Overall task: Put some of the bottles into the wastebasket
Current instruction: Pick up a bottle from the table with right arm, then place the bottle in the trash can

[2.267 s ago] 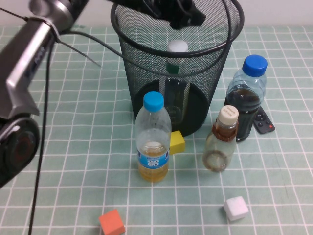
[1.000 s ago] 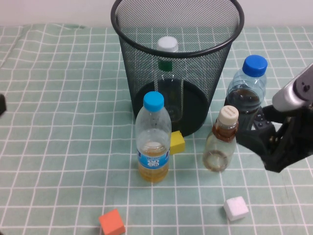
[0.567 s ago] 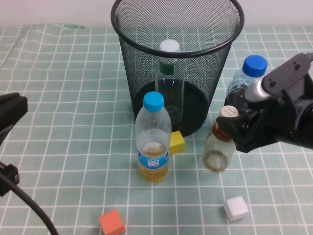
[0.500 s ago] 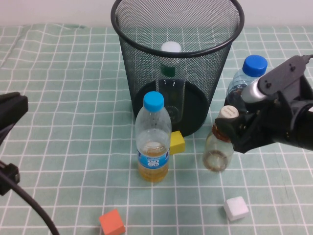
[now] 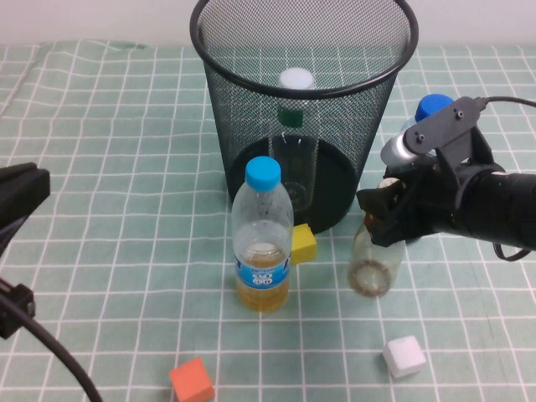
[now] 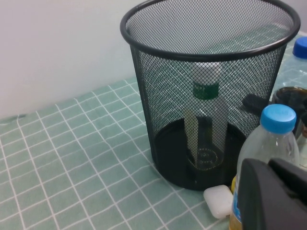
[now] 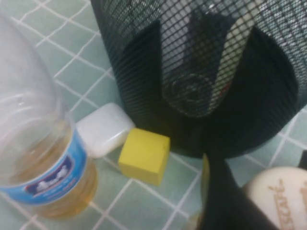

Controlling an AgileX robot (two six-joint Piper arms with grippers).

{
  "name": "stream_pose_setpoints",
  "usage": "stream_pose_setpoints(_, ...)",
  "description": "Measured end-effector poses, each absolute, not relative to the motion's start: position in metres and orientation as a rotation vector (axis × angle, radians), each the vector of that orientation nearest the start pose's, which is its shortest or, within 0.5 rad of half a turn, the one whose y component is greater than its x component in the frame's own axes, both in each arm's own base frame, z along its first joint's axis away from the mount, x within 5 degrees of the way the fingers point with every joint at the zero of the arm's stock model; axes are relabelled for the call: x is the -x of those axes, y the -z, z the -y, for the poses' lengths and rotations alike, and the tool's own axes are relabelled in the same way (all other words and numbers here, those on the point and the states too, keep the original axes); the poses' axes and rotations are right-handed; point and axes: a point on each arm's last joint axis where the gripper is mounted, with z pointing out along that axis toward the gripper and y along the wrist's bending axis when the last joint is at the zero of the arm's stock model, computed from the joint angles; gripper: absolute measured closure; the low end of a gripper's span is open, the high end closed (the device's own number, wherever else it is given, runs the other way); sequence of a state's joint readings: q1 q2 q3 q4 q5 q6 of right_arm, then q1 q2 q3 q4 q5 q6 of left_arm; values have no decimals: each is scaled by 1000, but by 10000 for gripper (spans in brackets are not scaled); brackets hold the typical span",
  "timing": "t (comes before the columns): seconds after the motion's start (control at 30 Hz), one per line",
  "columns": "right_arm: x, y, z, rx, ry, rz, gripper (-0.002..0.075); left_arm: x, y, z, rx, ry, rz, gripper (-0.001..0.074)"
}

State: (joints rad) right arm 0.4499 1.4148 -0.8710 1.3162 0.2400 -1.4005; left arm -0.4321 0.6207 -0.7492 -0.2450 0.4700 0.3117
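Note:
The wastebasket (image 5: 243, 126) stands at the back middle of the table. The white-capped bottle (image 5: 295, 81) with the green neck band stands upright inside it; it also shows in the left wrist view (image 6: 205, 120). The beige-capped bottle (image 5: 374, 264) stands on the table to the front right of the basket. My right gripper (image 5: 381, 209) is at its neck, open, with one finger on each side of the beige cap (image 7: 280, 191). My left gripper (image 5: 21, 197) is at the table's far left, shut and empty; its fingers (image 6: 264, 191) show together in the left wrist view.
A light-blue-capped bottle (image 5: 263, 251) with yellow liquid stands in front of the basket beside a yellow cube (image 5: 302, 243) and a small white case (image 7: 103, 128). A dark-blue-capped bottle (image 5: 429, 109) stands behind my right arm. A white cube (image 5: 404, 356) and an orange cube (image 5: 191, 381) lie near the front.
My left arm has left the basket, leaving the white-capped bottle inside, and gone back to the far left. My right gripper has come in from the right onto the beige-capped bottle's neck.

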Motion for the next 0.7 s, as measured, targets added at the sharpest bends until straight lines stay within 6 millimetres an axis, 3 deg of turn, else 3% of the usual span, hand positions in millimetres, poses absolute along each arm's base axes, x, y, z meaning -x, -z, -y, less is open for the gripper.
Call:
stream_pose_setpoints(0.07, -259, -288, -151, 673, -504, -1955, 734, -105, -371, 60, -553, 341, -1749, 739)
stream_pose_setpoints(0.23, -230, -351, -129, 579, -497, -1840, 726, -104, -369, 60, -567, 343, -1775, 740)
stream_pose_setpoints(0.33, -212, -389, -105, 476, -467, -1945, 726, -103, -367, 60, -578, 344, -1796, 739)
stream_pose_setpoints(0.4, -204, -415, -82, 382, -303, -2079, 726, -103, -366, 60, -582, 345, -1805, 739)
stream_pose_setpoints(0.47, -196, -448, -64, 313, -133, -2101, 726, -103, -365, 60, -585, 345, -1811, 739)
stream_pose_setpoints(0.53, -193, -483, -56, 273, -57, -1987, 726, -103, -365, 60, -585, 345, -1811, 739)
stream_pose_setpoints(0.7, -194, -572, -63, 295, -139, -1639, 726, -103, -365, 60, -585, 345, -1811, 739)
